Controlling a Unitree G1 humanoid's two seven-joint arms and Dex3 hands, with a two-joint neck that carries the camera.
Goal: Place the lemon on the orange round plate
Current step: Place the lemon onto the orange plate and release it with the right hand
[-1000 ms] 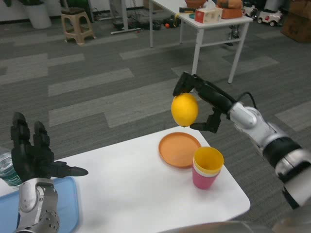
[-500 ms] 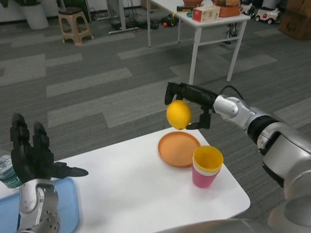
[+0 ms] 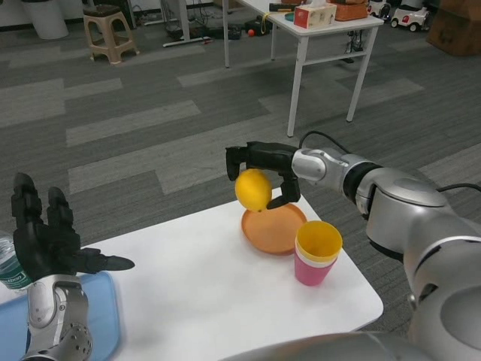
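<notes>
My right hand (image 3: 263, 164) grips a yellow lemon (image 3: 253, 189) from above, holding it in the air over the left rim of the orange round plate (image 3: 276, 230). The plate lies flat on the white table (image 3: 203, 293) near its far right corner. The lemon hangs a short way above the plate and does not touch it. My left hand (image 3: 49, 244) waits at the left, raised above the table with its fingers spread and nothing in it.
A stack of cups (image 3: 317, 253), yellow inside pink, stands just right of the plate near the table's right edge. A blue tray (image 3: 105, 316) lies at the near left, with a water bottle (image 3: 9, 271) behind my left hand. Another white table (image 3: 316, 30) stands far behind.
My right hand has carried the lemon leftward and lower, from above the plate's far side to its left rim. The view has also shifted a little. The left hand has stayed put.
</notes>
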